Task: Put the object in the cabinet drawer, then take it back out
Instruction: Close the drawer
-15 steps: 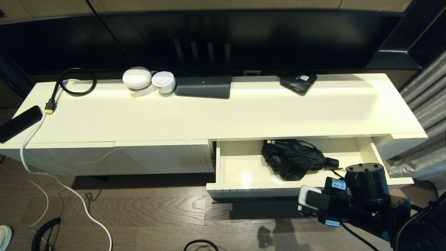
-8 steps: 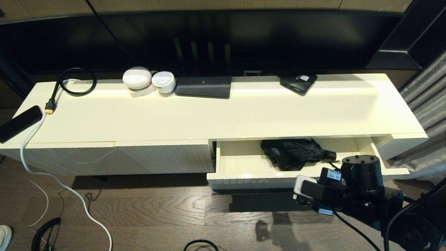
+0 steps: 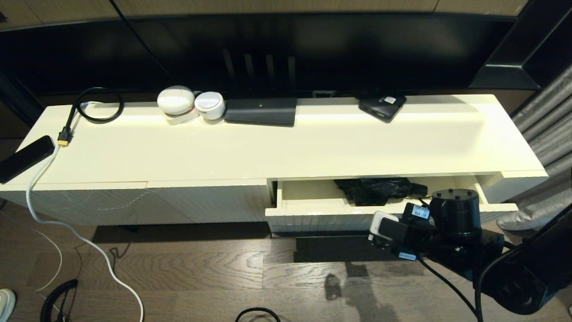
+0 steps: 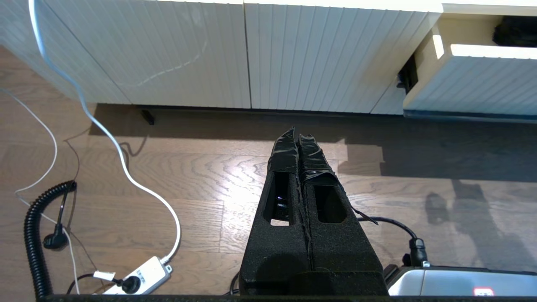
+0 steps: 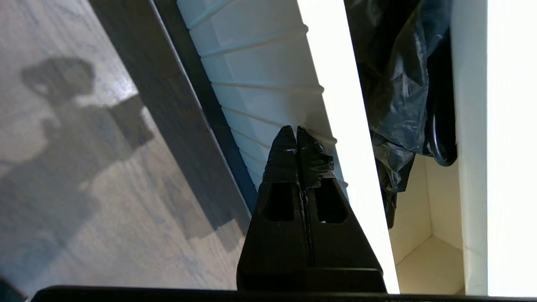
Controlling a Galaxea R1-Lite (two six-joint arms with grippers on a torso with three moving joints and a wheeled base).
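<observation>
One gripper [image 5: 297, 133], the right, is pressing its clenched, empty jaws against the drawer [image 3: 321, 220] front, pushing it shut with the black object [image 3: 380, 190] lying inside, around the middle. Left gripper [image 4: 298, 136] is hanging clenched over the floor.

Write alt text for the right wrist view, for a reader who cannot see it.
The right gripper, its black fingers shut together, presses its tips against the ribbed cream front of the cabinet drawer. The drawer is partly open, with a crumpled black object lying inside it. Dark wood floor fills the rest of the view.
</observation>
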